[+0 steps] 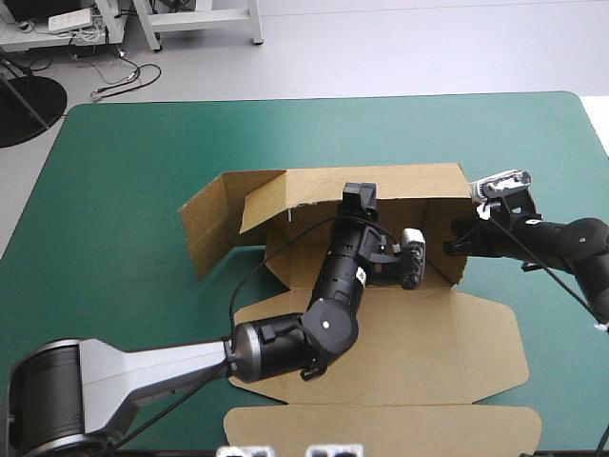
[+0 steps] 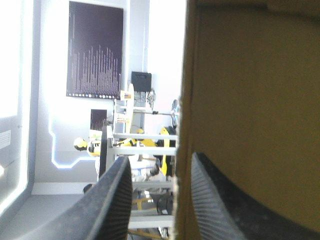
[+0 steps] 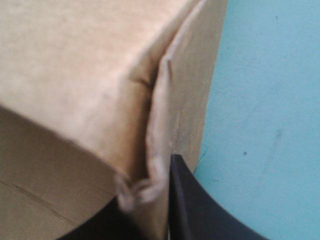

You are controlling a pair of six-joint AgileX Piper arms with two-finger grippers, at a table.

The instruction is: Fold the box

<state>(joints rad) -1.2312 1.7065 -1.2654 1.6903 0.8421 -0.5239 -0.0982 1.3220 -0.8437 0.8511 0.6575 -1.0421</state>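
The brown box (image 1: 409,333) lies mid-table with its back wall (image 1: 400,181) raised, a left flap (image 1: 209,224) swung outward and the lid flat toward the front edge. My left gripper (image 1: 360,198) reaches inside the box up to the back wall. In the left wrist view it (image 2: 161,162) straddles the wall's upper edge (image 2: 184,125); its fingers stand apart, and the board rests against one of them. My right gripper (image 1: 461,244) is at the box's right wall. There it (image 3: 150,200) pinches the doubled board of the corner (image 3: 165,110) between its fingers.
The teal-green cover (image 1: 114,190) is bare to the left of and behind the box. The lid's front flap (image 1: 381,428) reaches nearly to the table's front edge. A strip of cover (image 3: 260,100) shows beside the right wall.
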